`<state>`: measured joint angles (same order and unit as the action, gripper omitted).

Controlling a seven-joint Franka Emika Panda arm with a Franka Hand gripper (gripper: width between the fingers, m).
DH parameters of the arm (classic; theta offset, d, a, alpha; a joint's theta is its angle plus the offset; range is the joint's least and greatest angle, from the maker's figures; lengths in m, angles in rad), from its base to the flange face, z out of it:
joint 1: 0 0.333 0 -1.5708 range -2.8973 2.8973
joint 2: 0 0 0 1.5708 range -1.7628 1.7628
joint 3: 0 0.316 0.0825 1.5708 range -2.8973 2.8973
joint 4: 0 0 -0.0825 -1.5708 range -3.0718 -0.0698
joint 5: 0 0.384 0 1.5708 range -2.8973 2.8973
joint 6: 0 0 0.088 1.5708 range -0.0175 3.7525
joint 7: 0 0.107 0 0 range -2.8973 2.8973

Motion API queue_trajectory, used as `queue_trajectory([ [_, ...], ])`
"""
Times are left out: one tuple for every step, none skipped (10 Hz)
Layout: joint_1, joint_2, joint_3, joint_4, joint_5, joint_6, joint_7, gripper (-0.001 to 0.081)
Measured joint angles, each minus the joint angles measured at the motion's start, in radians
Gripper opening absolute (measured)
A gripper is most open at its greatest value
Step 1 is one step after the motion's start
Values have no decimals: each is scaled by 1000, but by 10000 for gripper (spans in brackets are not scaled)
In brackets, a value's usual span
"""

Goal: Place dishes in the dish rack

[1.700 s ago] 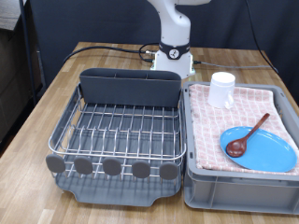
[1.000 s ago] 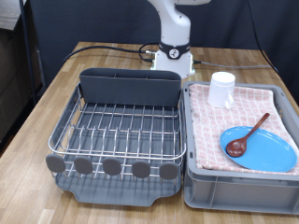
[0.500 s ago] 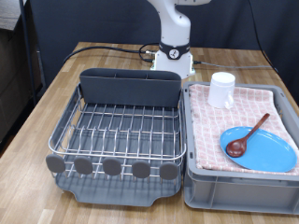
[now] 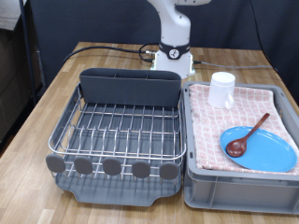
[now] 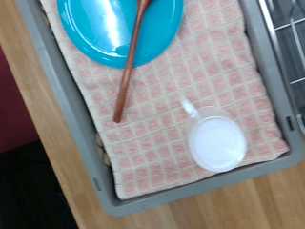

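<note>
A round bright-blue plate (image 4: 263, 148) lies in the grey bin (image 4: 196, 182) lined with pink checked cloth, at the exterior view's right. A reddish-brown wooden spoon (image 4: 245, 136) rests across the plate. A small white cup (image 4: 221, 90) stands upside down on the cloth behind them. The chrome wire dish rack (image 4: 117, 131) on its dark grey tray sits to the left, with the long grey caddy (image 4: 129, 86) at its back; nothing shows in it. The wrist view looks down on the plate (image 5: 100, 29), spoon (image 5: 130, 67) and cup (image 5: 216, 143). The gripper's fingers show in neither view.
The arm's white base (image 4: 173, 51) stands behind the rack on the wooden table (image 4: 42, 117). A black cable (image 4: 112, 49) runs along the table's back. The rack's edge (image 5: 289, 38) shows beside the bin in the wrist view.
</note>
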<state>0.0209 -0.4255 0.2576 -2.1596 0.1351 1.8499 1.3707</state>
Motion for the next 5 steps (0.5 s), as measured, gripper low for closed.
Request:
queue_trajectory([
  [0, 28, 25, 16, -1, 15, 38, 802],
  [0, 51, 45, 22, -8, 35, 64, 802],
  [0, 69, 59, 19, -16, 62, 69, 802],
  [-1, 86, 67, 6, -31, 106, 69, 802],
  [-2, 100, 78, -18, -67, 160, 76, 802],
])
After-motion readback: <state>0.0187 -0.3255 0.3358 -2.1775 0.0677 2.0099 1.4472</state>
